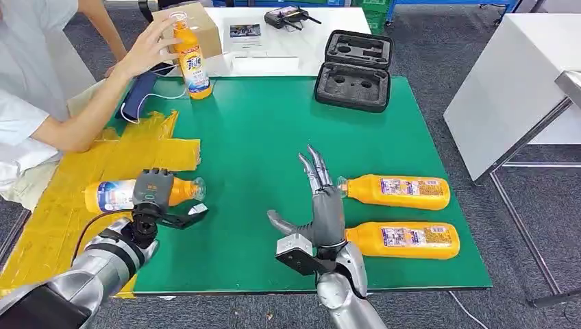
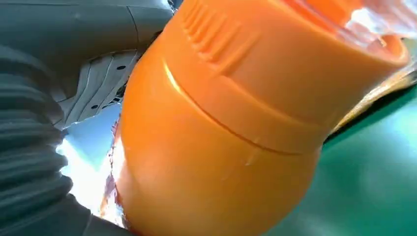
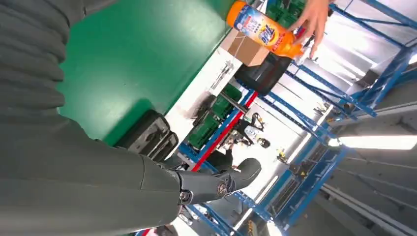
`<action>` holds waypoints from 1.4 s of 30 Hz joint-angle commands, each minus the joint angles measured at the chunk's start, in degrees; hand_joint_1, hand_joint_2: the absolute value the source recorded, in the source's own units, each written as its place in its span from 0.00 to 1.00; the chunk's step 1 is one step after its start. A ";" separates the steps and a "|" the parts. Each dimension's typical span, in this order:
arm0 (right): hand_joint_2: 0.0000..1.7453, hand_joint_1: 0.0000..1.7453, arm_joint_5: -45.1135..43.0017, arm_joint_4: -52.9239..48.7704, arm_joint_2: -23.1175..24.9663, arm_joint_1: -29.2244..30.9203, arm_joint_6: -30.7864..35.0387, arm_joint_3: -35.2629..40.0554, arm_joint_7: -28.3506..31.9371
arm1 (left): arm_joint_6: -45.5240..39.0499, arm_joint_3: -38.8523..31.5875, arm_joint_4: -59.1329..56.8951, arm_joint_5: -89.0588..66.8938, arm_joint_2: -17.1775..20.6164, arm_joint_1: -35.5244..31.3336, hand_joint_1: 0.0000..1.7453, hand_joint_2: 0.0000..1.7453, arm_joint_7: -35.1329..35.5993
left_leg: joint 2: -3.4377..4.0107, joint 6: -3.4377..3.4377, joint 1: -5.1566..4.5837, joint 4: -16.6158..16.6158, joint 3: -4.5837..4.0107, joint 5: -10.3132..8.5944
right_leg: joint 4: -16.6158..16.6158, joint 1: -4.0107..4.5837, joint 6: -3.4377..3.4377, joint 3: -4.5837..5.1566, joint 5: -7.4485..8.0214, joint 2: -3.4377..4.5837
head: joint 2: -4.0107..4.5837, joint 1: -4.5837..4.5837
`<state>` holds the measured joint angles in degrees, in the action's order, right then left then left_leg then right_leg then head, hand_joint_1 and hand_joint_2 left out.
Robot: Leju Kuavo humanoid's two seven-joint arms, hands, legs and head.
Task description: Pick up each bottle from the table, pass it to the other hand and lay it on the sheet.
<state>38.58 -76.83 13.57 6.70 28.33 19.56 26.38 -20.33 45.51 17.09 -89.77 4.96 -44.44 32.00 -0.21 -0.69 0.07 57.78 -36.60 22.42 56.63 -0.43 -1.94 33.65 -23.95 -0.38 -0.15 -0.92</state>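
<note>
Your left hand (image 1: pixel 152 195) holds a bottle (image 1: pixel 113 195) over the yellow sheet (image 1: pixel 82 171) — your right hand (image 1: pixel 322 212) is empty, fingers (image 1: pixel 316 168) wide.

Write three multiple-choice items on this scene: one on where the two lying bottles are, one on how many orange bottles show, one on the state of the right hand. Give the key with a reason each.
1. Where do the two untouched bottles lie?
A. on the yellow sheet
B. on the green mat near the right hand
C. in the black case

2. How many orange bottles show?
A. two
B. three
C. four

3. What is the right hand doing?
A. holding nothing, fingers apart
B. gripping a bottle
C. pressing the case

Key: 1 B, both bottles lie on the green mat beside the right hand. 2 C, those two, one in the left hand, one under a person's hand. 3 A, its fingers are spread over bare mat.
</note>
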 commanded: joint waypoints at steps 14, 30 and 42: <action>1.00 0.00 -0.21 3.54 -1.99 1.72 0.02 0.18 0.42 | 4.34 -10.36 -4.04 5.57 -0.21 2.17 0.00 1.00 -7.47 | 0.11 0.05 -0.02 -0.14 0.36 0.06 | -0.16 -0.02 0.05 -0.37 -0.01 0.15 | 0.00 -0.02; 1.00 0.00 -0.19 4.68 -1.80 2.33 -0.47 0.52 0.87 | 3.10 -14.66 -3.66 6.23 -0.90 2.89 0.00 1.00 -10.36 | 0.08 0.02 -0.04 -0.11 0.34 0.05 | -0.12 -0.04 0.02 -0.35 -0.02 0.11 | 0.00 -0.02; 1.00 0.00 -0.31 3.84 -2.72 0.01 1.91 1.08 0.44 | -19.67 -73.79 55.35 13.34 -24.96 23.43 0.00 1.00 -71.85 | -0.48 -0.11 -0.08 0.04 -0.18 -0.01 | -0.10 -0.15 -0.07 0.05 -0.13 -0.53 | 0.00 0.02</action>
<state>38.25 -74.93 13.05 6.65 29.20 19.76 27.26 -40.35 15.01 37.32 -85.94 1.90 -31.85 -1.74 -0.24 -0.73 -0.02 57.80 -36.76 22.39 56.62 -0.59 -1.94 33.87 -23.96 -0.50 -0.15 -0.90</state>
